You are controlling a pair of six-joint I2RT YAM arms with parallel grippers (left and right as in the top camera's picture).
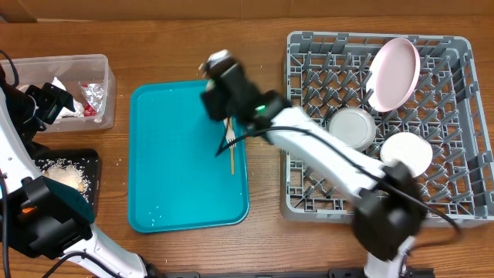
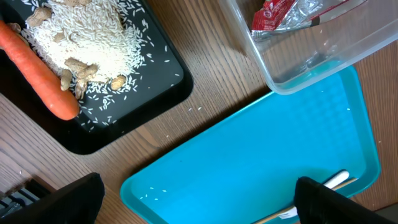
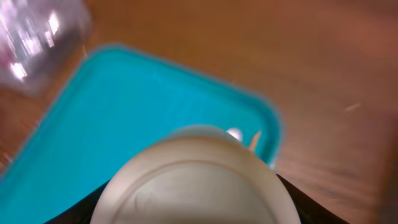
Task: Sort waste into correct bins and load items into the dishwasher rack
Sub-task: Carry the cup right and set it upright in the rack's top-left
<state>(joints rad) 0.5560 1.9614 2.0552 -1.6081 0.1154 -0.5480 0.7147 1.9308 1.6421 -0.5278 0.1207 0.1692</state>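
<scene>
My right gripper (image 1: pixel 221 77) is shut on the small white cup (image 1: pixel 218 59) and holds it above the far right part of the teal tray. The cup's round underside fills the lower middle of the right wrist view (image 3: pixel 199 180). The white fork (image 1: pixel 229 136) and the wooden stick (image 1: pixel 231 157) lie on the teal tray (image 1: pixel 177 162). The pink plate (image 1: pixel 395 73) and two white bowls (image 1: pixel 353 127) (image 1: pixel 407 152) stand in the grey rack (image 1: pixel 309 193). My left gripper (image 2: pixel 199 199) is open and empty beside the clear tub. The carrot (image 2: pixel 37 71) and rice (image 2: pixel 87 37) lie in the black tray (image 2: pixel 155 93). The red wrapper (image 2: pixel 273 15) and foil are in the clear tub (image 2: pixel 311 68).
A few rice grains lie on the wood between the black tray (image 1: pixel 91 166) and the teal tray (image 2: pixel 280 162). The clear tub (image 1: pixel 104 93) stands at the far left, with the left arm beside it. The right arm stretches from the rack across the tray's right edge.
</scene>
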